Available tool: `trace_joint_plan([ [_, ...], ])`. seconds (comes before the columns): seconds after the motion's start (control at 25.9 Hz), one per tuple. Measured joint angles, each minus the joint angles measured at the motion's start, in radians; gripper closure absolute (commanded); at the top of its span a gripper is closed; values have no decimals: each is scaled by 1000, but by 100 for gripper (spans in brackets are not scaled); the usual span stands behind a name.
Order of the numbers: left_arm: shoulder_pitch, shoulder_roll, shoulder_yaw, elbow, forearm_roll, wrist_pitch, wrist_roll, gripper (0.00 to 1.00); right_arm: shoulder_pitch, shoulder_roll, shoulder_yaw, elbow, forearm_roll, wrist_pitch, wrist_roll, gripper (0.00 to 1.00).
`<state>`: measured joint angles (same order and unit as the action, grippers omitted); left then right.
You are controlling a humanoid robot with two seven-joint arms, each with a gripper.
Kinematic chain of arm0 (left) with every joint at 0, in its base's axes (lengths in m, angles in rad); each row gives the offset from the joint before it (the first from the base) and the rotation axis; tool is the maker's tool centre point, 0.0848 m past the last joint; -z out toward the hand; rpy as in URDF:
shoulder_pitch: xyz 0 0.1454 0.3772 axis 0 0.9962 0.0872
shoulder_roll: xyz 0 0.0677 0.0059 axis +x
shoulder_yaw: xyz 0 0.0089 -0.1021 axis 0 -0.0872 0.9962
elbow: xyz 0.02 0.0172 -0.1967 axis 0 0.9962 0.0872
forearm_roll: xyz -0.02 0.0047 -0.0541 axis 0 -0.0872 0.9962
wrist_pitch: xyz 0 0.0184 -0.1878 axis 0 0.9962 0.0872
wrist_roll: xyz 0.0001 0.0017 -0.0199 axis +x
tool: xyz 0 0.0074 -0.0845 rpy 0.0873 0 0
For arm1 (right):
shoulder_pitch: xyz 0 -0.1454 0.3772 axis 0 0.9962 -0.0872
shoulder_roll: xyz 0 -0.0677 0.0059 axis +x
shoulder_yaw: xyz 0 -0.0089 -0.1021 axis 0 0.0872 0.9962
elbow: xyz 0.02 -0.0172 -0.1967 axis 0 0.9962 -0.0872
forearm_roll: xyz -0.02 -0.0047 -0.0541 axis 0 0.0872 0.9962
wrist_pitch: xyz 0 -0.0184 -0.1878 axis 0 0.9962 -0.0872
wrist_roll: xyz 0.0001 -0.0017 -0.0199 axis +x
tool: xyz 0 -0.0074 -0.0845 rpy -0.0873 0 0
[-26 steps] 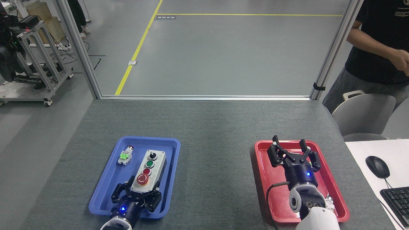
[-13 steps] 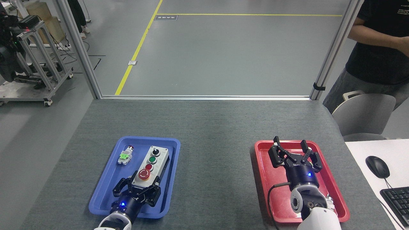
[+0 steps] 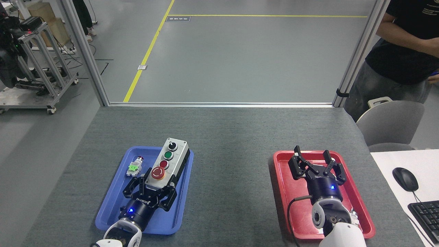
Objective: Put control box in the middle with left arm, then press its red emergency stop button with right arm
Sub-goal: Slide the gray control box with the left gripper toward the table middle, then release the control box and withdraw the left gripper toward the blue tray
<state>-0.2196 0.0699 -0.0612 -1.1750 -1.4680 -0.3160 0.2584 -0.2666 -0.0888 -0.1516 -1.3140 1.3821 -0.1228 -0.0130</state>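
Gripping the control box (image 3: 167, 163), left tool (image 3: 151, 189) angles forward-right.

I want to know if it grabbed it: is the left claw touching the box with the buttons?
Touching. In the head view the left gripper has its fingers pressed against both sides of the control box's near end.

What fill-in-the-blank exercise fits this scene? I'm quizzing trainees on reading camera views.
1. The left gripper grips the control box at the end nearest its big ___ button.
2. The box is over the ___ tray.
3. The right gripper hovers open over the ___ tray.
4. The control farthest from the left gripper is a black ___.

Missing words: red; blue; red; knob
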Motion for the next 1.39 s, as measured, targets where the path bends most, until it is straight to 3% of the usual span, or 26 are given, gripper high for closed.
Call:
trace_joint_plan([
  [0.15,17,-38,-95,-31,3,4,-5,100,0,-1,0,0,-1,-2,-3,0],
  [0.31,18,-89,-242,8,-2,120,-14,100,1,-1,0,-1,-1,-4,-3,0],
  [0.5,-43,-152,-416,139,-4,275,-32,100,1,-2,-1,-1,-1,-3,-4,0],
  [0.7,-123,-198,-508,292,-4,366,-35,100,1,-5,-4,-1,0,1,-5,1],
  [0.73,-133,-201,-517,306,-4,375,-35,89,0,-6,-5,-1,0,3,-5,1],
  [0.77,-138,-203,-523,316,-3,381,-33,58,0,-6,-5,-1,0,4,-5,1],
  [0.81,-143,-205,-527,322,-3,383,-35,17,-1,-6,-6,-1,0,4,-5,1],
  [0.85,-147,-206,-530,326,-3,388,-42,2,-1,-6,-8,-1,0,4,-6,1],
  [1.08,-123,-185,-533,256,6,412,-72,1,-4,-6,-37,-1,-2,5,-11,1],
  [1.24,29,-32,-517,-4,19,339,-68,1,-9,-6,-51,0,-2,8,-14,2],
  [1.28,82,16,-504,-86,28,313,-64,1,-9,-8,-55,0,-1,8,-14,6],
  [1.39,223,129,-433,-290,75,229,-60,1,-16,-16,-65,0,-1,6,-16,36],
])
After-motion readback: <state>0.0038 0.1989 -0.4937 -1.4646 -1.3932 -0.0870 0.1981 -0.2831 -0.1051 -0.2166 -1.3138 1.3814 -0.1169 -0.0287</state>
